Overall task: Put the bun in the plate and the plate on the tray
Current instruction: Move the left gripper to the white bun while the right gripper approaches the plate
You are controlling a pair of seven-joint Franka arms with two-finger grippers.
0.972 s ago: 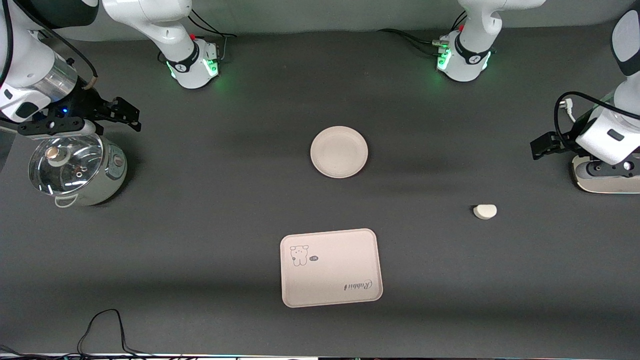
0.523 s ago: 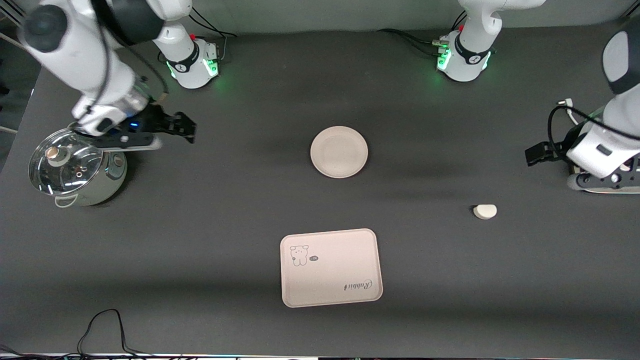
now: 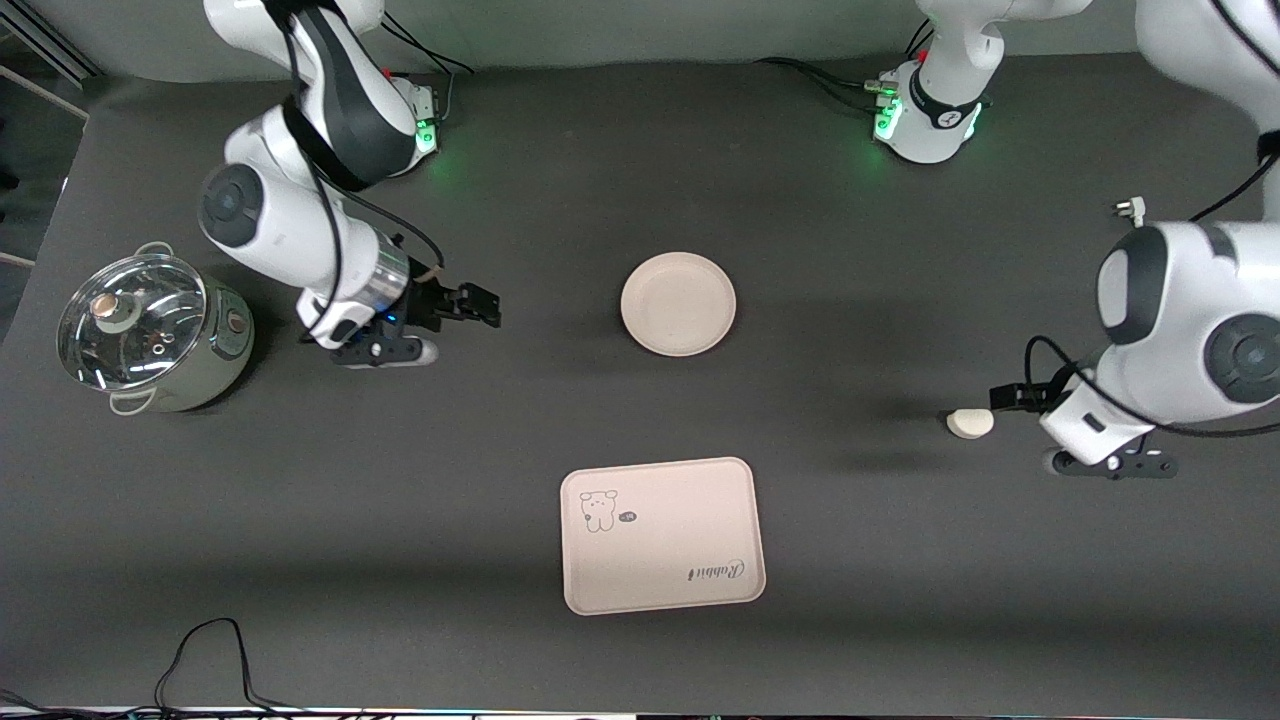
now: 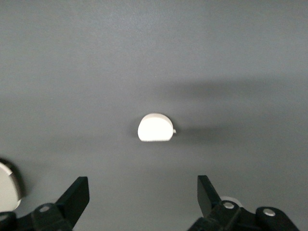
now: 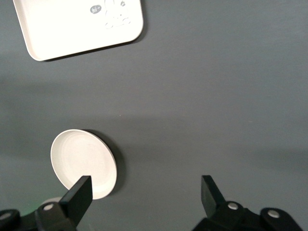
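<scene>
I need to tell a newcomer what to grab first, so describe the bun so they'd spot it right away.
Start at the tray, then look toward the left arm's end of the table, a little farther from the front camera. The bun lies on bare table by the left gripper, whose fingers are open. It is a small off-white half-round lump, far smaller than the plate.

This is a robot laboratory workbench dressed with kitchenware rather than a real kitchen: two white jointed arms rise from round bases lit with green lamps (image 3: 925,118) that are bolted along one edge of a plain dark grey matte table (image 3: 400,480), with black cables (image 3: 215,655) trailing loose over its surface. A pale grey-green cooking pot with a glass lid (image 3: 150,335), a round cream shallow plate (image 3: 678,303) and a cream rectangular tray with a cartoon animal and "Rabbit" script (image 3: 663,535) lie spread well apart on the bare top, with no stove, sink or counter fittings around them.
</scene>
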